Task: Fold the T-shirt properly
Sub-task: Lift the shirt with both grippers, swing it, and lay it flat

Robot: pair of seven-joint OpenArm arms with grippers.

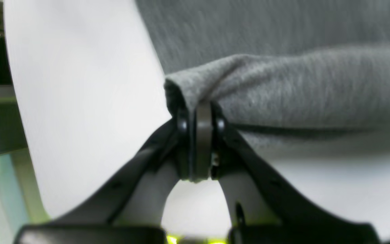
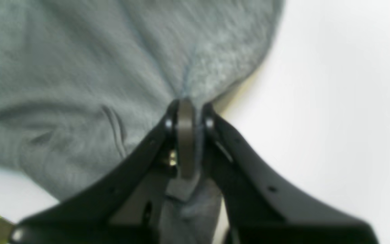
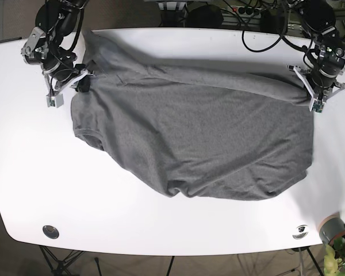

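Note:
A grey T-shirt (image 3: 201, 138) lies spread over the white table (image 3: 161, 224), with a long fold running along its far edge. My left gripper (image 3: 306, 92) is at the shirt's right end in the base view. In the left wrist view this gripper (image 1: 200, 110) is shut on a raised fold of the grey cloth (image 1: 300, 95). My right gripper (image 3: 83, 85) is at the shirt's far left corner. Up close it (image 2: 186, 106) is shut on a pinch of the fabric (image 2: 80, 67), which bunches toward its tips.
Cables (image 3: 264, 23) run behind the table's far edge. A small round disc (image 3: 50, 231) sits near the front left corner. A grey pot with a plant (image 3: 333, 230) stands off the front right corner. The table's edge (image 1: 15, 112) shows beside the left gripper.

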